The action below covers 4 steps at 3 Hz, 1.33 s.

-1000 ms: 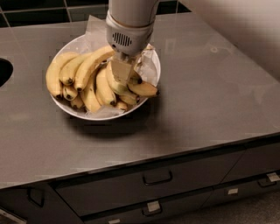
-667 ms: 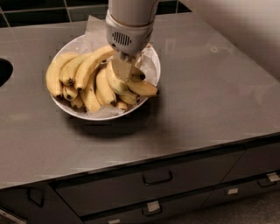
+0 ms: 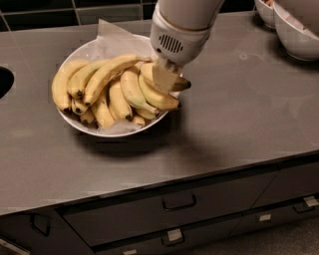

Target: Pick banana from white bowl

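The white bowl (image 3: 75, 124) is wide and shallow, lined with crinkled paper (image 3: 112, 37). It sits on the grey counter left of centre and holds several yellow bananas (image 3: 107, 74). My gripper (image 3: 164, 77) reaches down from above over the bowl's right side. Its pale fingers (image 3: 163, 78) are shut on one banana (image 3: 182, 84) at the right rim. That banana's dark tip points right, and it rests just above the other bananas. The gripper body hides the far right part of the bowl.
Two smaller, deeper white bowls (image 3: 299, 35) stand at the counter's back right corner. A dark sink opening (image 3: 4, 82) is at the left edge. The counter's front edge runs above the drawers (image 3: 177, 201). A dark tiled wall (image 3: 50, 12) is behind.
My gripper has shifted a little to the right over the bowl, and the gripped banana has moved up and right with it. The other bananas have stayed put.
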Available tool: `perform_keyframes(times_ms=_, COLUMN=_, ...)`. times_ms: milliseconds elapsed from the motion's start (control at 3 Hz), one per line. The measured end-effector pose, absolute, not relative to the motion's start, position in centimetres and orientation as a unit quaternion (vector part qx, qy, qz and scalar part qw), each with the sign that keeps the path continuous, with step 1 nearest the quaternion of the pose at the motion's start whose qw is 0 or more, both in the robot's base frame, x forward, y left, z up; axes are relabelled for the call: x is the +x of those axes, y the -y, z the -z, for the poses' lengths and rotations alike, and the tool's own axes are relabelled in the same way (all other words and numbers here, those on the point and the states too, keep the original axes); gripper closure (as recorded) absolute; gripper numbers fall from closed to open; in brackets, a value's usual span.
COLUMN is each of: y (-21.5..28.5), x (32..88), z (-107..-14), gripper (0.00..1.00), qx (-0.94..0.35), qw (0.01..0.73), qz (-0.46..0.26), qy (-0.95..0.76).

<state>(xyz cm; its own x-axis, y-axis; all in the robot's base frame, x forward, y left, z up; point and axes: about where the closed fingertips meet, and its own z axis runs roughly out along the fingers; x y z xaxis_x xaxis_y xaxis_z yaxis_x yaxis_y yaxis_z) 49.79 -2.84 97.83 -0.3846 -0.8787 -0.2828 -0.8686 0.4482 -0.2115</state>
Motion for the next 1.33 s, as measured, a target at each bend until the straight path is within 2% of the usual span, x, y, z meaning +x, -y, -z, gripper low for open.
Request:
perform_keyframes(times_ms=667, y=7.3, x=47.5, z=-100.1, gripper=1.00, qx=-0.481, qw=0.207, qz=0.030, qy=-0.851)
perform_keyframes(times_ms=1333, y=6.8, x=43.8, z=-106.7, gripper=1.00, qx=-0.490, qw=0.288, qz=0.039, qy=-0.822)
